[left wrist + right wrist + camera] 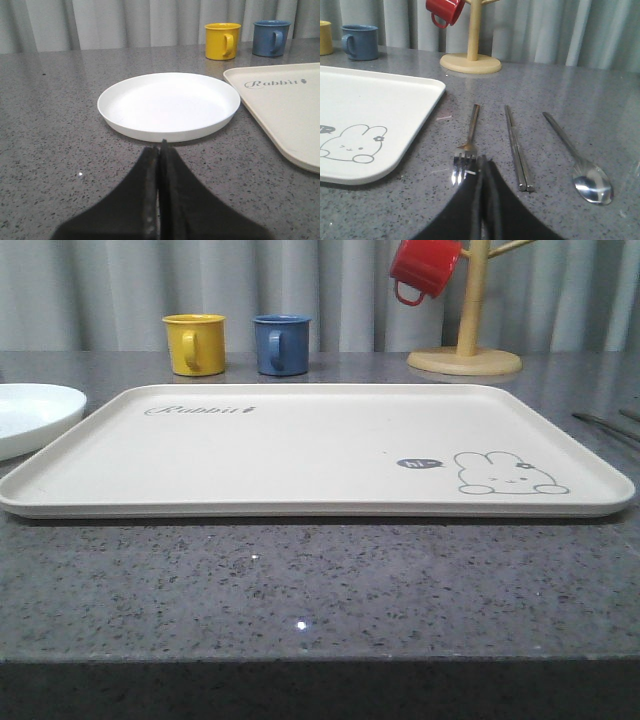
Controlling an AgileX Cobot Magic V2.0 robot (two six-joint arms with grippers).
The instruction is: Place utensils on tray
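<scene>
We saw the cream tray [300, 445] lying flat in the middle of the grey speckled table [300, 590], its printed face bare, with the "Rabbit" script near its far left corner and the drawn rabbit near its near right corner. The white plate [169, 105] sat on the table just off the tray's left edge, apart from it.

Off the tray's right edge, the fork [467, 145], the chopsticks [517, 150] and the spoon [580, 160] lay side by side on the table, none touching: the fork nearest the tray, the chopsticks in the middle, the spoon farthest out. All three lay roughly parallel.

The left gripper [161, 150] hung low over the table just in front of the plate's near rim, its fingers pressed together with nothing between them. The right gripper [484, 165] was likewise closed and empty, its tips right by the fork's tines.

Along the far edge of the table stood a yellow mug [195, 343] and a blue mug [281, 343], and toward the far right corner a wooden mug stand [466, 340] carried a red mug [424, 268].
</scene>
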